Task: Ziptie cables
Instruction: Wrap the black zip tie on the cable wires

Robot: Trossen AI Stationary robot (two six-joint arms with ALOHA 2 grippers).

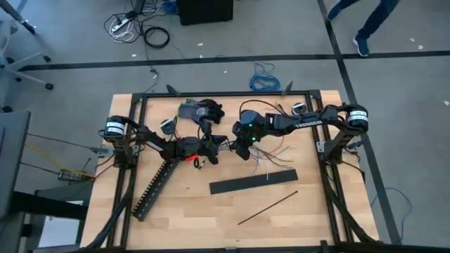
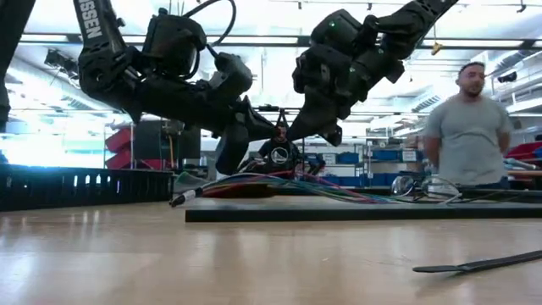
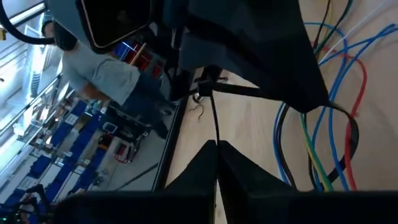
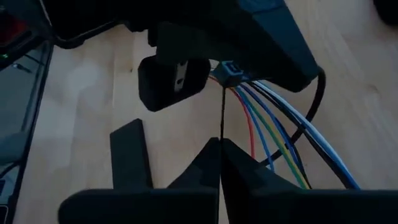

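Observation:
The cables point(image 1: 271, 156) are a bundle of blue, green, white and red wires lying at the table's middle, ends fanning toward the right; the low view shows the cables point(image 2: 279, 185) on the wood. One thin black ziptie point(image 4: 222, 115) runs from a small head point(image 4: 231, 74) at the bundle. My left gripper point(image 1: 213, 145) and my right gripper point(image 1: 241, 144) meet tip to tip just left of the bundle, both shut on that ziptie. A second ziptie point(image 1: 268, 207) lies flat near the front right. My left gripper pinches the thin black ziptie strip point(image 3: 214, 127) between its two shut fingertips point(image 3: 199, 163), coming from the table's left and slanting down. The strip runs straight on from the fingers toward the right gripper point(image 3: 249, 56). My right gripper pinches the ziptie's strip point(image 4: 222, 127) between its two shut fingertips point(image 4: 239, 158), coming from the table's right and slanting down. The strip runs straight and taut from the fingers to the head at the gathered end of the wires point(image 4: 267, 124).
A wide flat black bar point(image 1: 253, 183) lies just in front of the cables. A long slotted duct point(image 1: 155, 186) slants across the left front. Dark gloves point(image 1: 204, 110) lie at the back. A person point(image 2: 467, 127) stands beyond the table's far side.

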